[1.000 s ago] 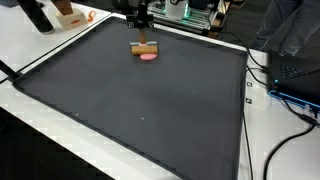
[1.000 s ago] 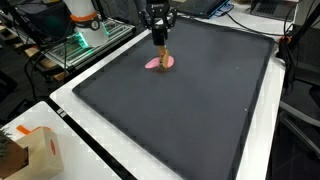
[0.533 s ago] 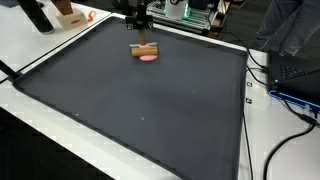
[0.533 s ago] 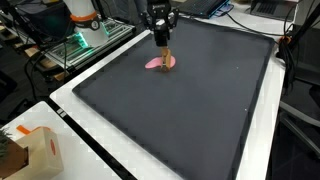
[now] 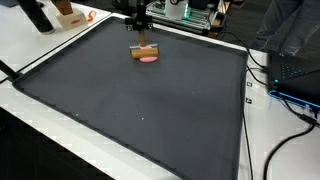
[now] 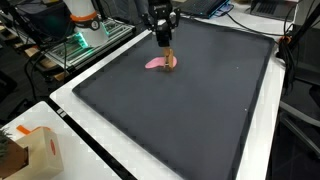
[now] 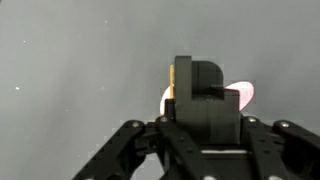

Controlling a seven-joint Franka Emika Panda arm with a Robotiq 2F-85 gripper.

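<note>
Wrist view: gripper [image 7: 205,92] fingers are closed on the handle of a wooden roller [image 7: 172,85] at frame centre. A flat pink oval piece [image 7: 243,94] lies directly beneath, protruding right. In an exterior view, the roller's [image 5: 145,47] long axis runs left-right above the black mat [image 5: 140,110], upper centre.

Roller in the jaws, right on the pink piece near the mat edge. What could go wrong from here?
1. Wrist view shows only a tan sliver of the wooden roller beside the jaws of the gripper; the hold may be shallow and slip.
2. The roller is right on the pink piece; rolling could shove it.
3. Both sit near the far edge of the black mat; a shove might push the piece off.
</note>
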